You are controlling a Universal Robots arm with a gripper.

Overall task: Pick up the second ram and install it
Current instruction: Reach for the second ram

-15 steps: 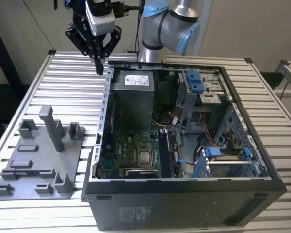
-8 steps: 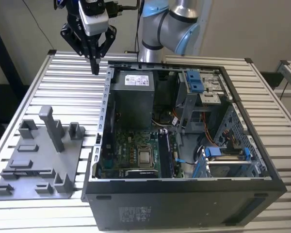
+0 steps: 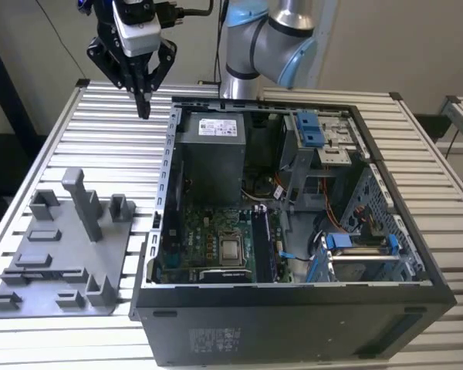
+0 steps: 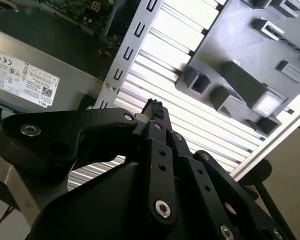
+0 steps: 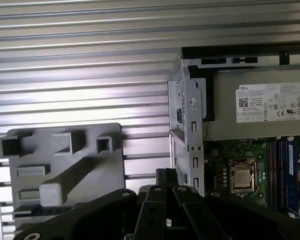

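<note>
Second ram [image 5: 290,170], one flat dark strip, stands in a holder on the grey tray, well apart from the jaws. The gripper [image 3: 144,109] is pinched together, holding nothing, over the ribbed metal table [image 3: 108,131], near one grey plastic tray [image 3: 38,270].
</note>
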